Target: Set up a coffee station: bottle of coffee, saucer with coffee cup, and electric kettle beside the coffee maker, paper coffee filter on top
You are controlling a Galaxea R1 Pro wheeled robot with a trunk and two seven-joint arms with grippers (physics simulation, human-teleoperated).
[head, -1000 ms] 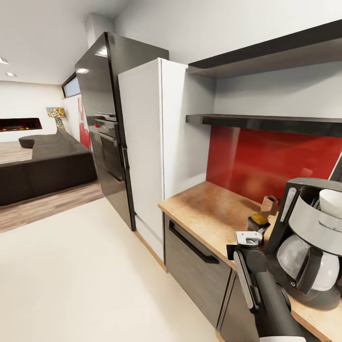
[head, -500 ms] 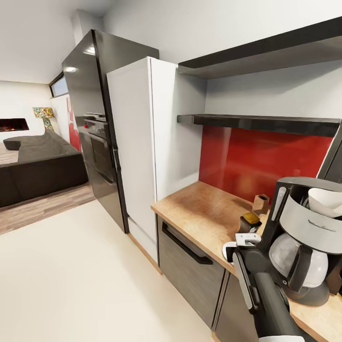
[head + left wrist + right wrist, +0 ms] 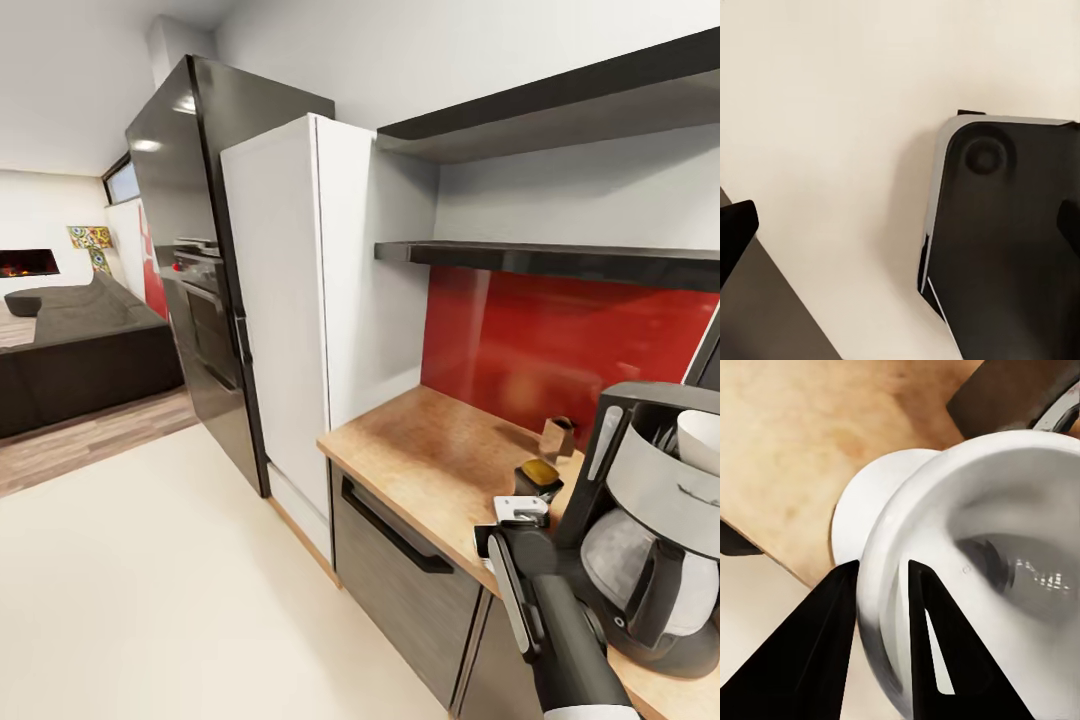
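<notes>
The black coffee maker (image 3: pixel 650 560) stands on the wooden countertop (image 3: pixel 420 450) at the right, with a white paper filter (image 3: pixel 700 438) in its top. My right gripper (image 3: pixel 520 510) hangs at the counter's front edge beside it. In the right wrist view this gripper (image 3: pixel 881 585) is shut on the wall of the white coffee cup (image 3: pixel 997 547), one finger inside and one outside. The white saucer (image 3: pixel 870 502) lies on the wood just behind the cup. Whether cup and saucer touch I cannot tell. A small brown container (image 3: pixel 557 437) sits by the red backsplash. My left gripper (image 3: pixel 900 225) is open over the floor.
A white tall cabinet (image 3: pixel 300 300) and a black fridge and oven column (image 3: pixel 190 250) bound the counter's left end. Two dark shelves (image 3: pixel 540 255) hang above it. Dark drawers (image 3: pixel 400 560) sit below. The cream floor (image 3: pixel 150 580) stretches left toward a dark sofa (image 3: pixel 70 350). My base (image 3: pixel 1012 240) is below the left gripper.
The head camera has swung, shifting the whole picture left. My right arm stays by the coffee maker with its grip unchanged.
</notes>
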